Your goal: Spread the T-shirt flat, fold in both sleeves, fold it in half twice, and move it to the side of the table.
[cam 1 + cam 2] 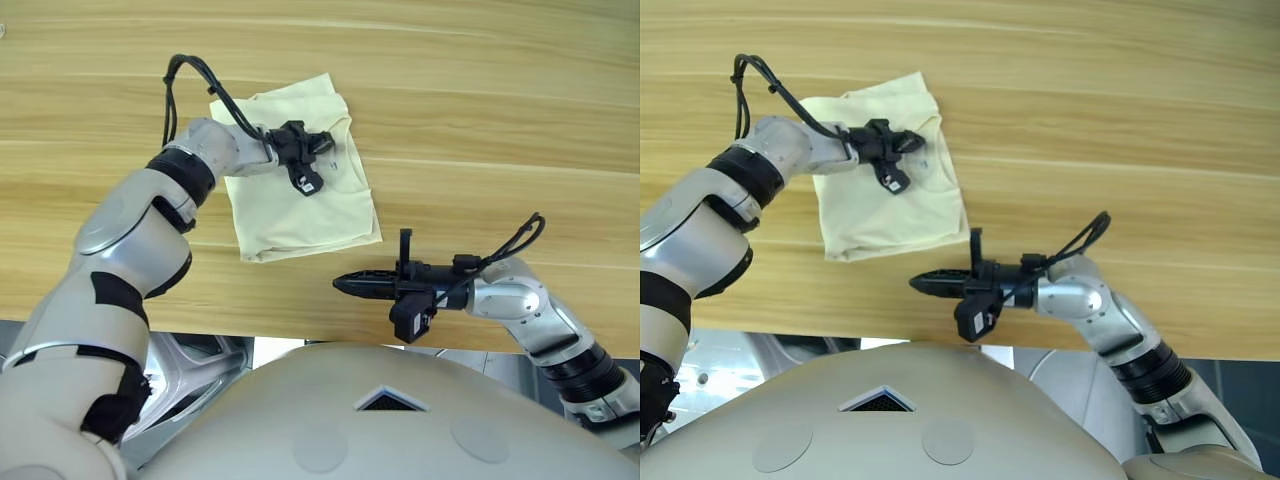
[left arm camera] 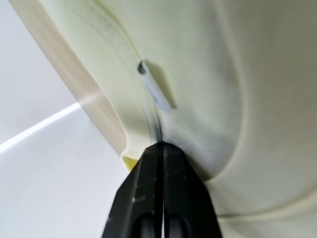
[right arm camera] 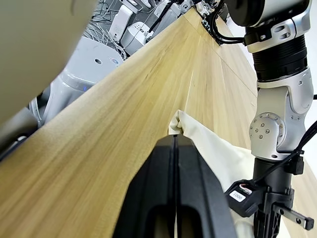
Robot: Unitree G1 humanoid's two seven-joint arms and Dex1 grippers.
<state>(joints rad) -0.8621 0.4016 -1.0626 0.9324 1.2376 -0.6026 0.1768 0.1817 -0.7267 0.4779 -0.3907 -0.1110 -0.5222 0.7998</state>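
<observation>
A pale yellow T-shirt [image 1: 300, 215] lies folded into a small rectangle on the wooden table [image 1: 480, 120], left of centre. My left gripper [image 1: 322, 141] rests on the shirt's upper part near the collar seam. In the left wrist view its tip [image 2: 161, 145] is shut and touches the fabric [image 2: 247, 99] beside a seam and a small tag. My right gripper [image 1: 340, 285] hovers shut over bare wood near the table's front edge. It points left along the shirt's near edge, a short gap away, with nothing held.
Bare wood stretches to the right of the shirt and behind it. The table's front edge [image 1: 300, 335] runs just below the right gripper. Grey equipment [image 3: 99, 64] stands on the floor beyond that edge.
</observation>
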